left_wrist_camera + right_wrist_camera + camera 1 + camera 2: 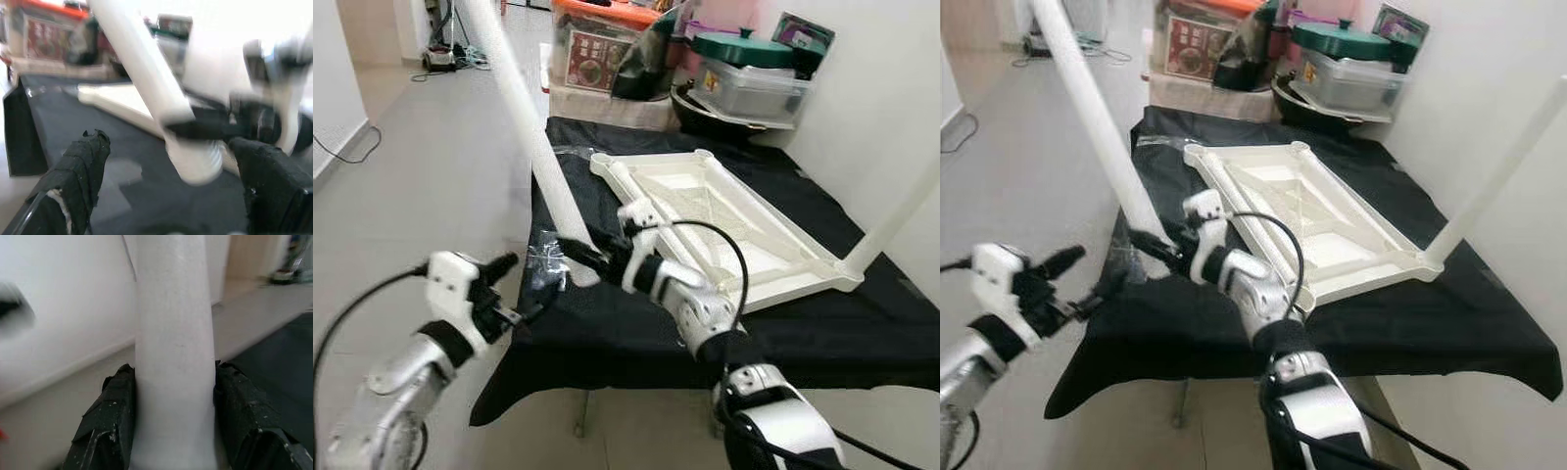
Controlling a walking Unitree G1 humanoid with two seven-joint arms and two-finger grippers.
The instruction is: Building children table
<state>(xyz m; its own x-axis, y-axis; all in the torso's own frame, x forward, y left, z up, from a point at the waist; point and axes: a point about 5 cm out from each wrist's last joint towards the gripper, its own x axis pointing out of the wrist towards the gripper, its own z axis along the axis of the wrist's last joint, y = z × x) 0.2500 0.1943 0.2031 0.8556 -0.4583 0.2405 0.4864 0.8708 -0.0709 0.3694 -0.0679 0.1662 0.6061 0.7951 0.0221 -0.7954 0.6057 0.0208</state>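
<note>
A long white table leg (pixel 524 108) slants up to the left, its lower end (pixel 195 164) hanging just above the black cloth. My right gripper (pixel 584 257) is shut on it near that end, and its fingers (pixel 110 423) press both sides of the tube (pixel 173 357). My left gripper (pixel 521 289) is open, a little left of and below the leg's end, with its fingers (pixel 78 176) apart and nothing between them. The white tabletop (pixel 724 220) lies upside down on the cloth. A second leg (pixel 901 211) stands fixed in its near right corner.
The black-covered table (pixel 607 333) has its front edge close to me. Storage boxes (pixel 597 49), a lidded grey container (pixel 749 83) and a dark pan crowd the far end. A white wall runs along the right. Open tiled floor (pixel 431 166) lies to the left, with cables farther back.
</note>
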